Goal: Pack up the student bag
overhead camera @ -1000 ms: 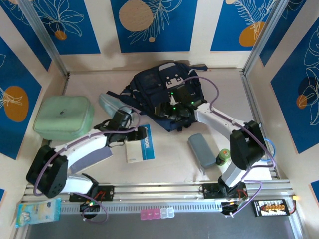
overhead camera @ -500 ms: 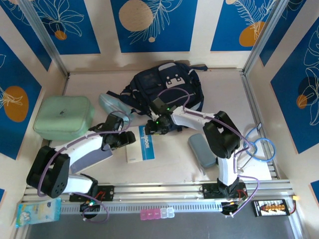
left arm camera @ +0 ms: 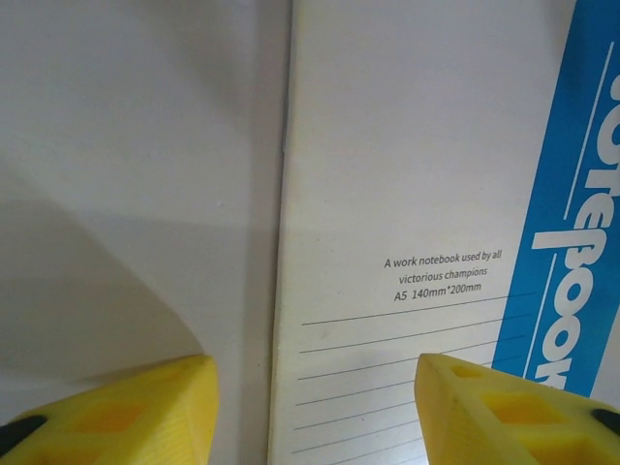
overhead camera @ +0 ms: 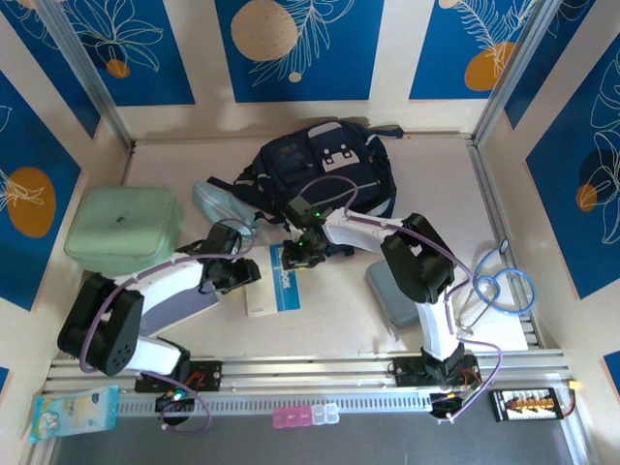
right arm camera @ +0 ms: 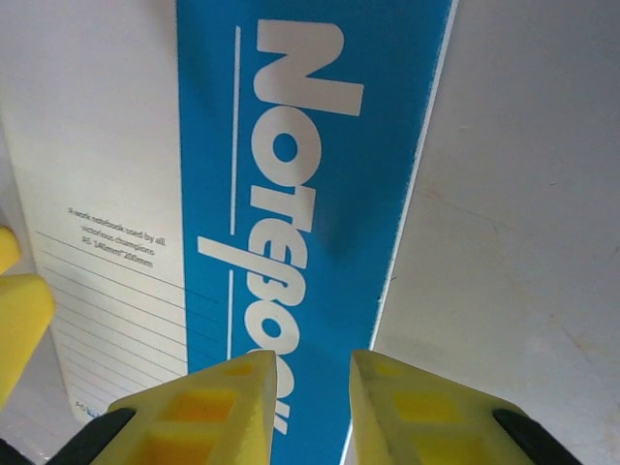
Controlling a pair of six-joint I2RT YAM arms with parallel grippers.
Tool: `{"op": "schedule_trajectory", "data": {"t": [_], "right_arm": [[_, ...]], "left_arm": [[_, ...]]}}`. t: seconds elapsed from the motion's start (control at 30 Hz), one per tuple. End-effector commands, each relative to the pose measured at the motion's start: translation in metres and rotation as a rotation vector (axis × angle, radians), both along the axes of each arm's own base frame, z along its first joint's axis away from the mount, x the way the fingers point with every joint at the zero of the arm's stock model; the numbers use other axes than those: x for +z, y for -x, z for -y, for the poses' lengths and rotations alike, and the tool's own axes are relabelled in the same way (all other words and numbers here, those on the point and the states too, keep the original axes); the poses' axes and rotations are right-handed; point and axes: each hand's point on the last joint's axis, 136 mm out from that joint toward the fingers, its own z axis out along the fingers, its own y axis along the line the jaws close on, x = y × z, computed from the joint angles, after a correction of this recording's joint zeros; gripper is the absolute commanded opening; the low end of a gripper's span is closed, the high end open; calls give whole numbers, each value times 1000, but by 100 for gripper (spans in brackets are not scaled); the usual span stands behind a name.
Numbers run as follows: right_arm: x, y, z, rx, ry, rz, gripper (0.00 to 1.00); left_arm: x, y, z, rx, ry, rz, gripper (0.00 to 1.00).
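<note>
The student bag point(overhead camera: 329, 174), dark navy with white tag patches, lies at the back middle of the table. In front of it a white and blue notebook point(overhead camera: 275, 281) lies flat. My left gripper point(overhead camera: 246, 274) is at the notebook's left edge. In the left wrist view its yellow fingers point(left arm camera: 116, 412) stand open astride that edge of the notebook point(left arm camera: 417, 194). My right gripper point(overhead camera: 298, 254) is over the notebook's top right. Its fingers point(right arm camera: 203, 412) are open by a narrow gap above the notebook's blue strip point(right arm camera: 300, 174), with nothing pinched.
A mint-green case point(overhead camera: 121, 228) sits at the left and a pale teal pouch point(overhead camera: 218, 201) lies beside the bag. A grey-blue pouch point(overhead camera: 392, 291) lies right of the notebook. Blue cable loops point(overhead camera: 504, 284) lie at the right edge.
My right arm swung from the bag's opening down to the notebook and its jaws narrowed. My left gripper edged onto the notebook's left edge and closed partway.
</note>
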Motion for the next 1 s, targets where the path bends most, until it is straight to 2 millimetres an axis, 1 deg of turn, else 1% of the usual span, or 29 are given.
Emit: {"op": "schedule_trajectory", "data": {"t": [0.0, 0.17, 0.3, 0.43, 0.53, 0.63, 0.73, 0.83, 0.97], "right_arm": [[-4, 8, -5, 32, 0, -50, 28], [-13, 9, 0, 27, 31, -66, 28], [-23, 10, 7, 13, 71, -81, 28], [-32, 11, 15, -4, 106, -95, 28], [-34, 10, 19, -13, 117, -99, 28], [-35, 9, 20, -19, 121, -99, 28], [-36, 9, 22, -21, 124, -101, 28], [-38, 9, 22, -22, 125, -105, 28], [-40, 10, 22, -24, 131, -112, 28]], "left_arm": [[-4, 5, 3, 2, 30, -22, 53], [-4, 3, 5, 0, 44, -23, 49], [-3, 3, 7, -3, 54, -24, 42], [-5, 5, 5, -1, 43, -31, 40], [-5, 5, 4, 3, 38, -31, 40], [-8, 7, 2, 7, 28, -42, 44], [-8, 7, 5, 2, 42, -47, 45], [0, 2, 12, -9, 74, -29, 44], [24, -6, 26, -43, 148, 19, 41]]}}
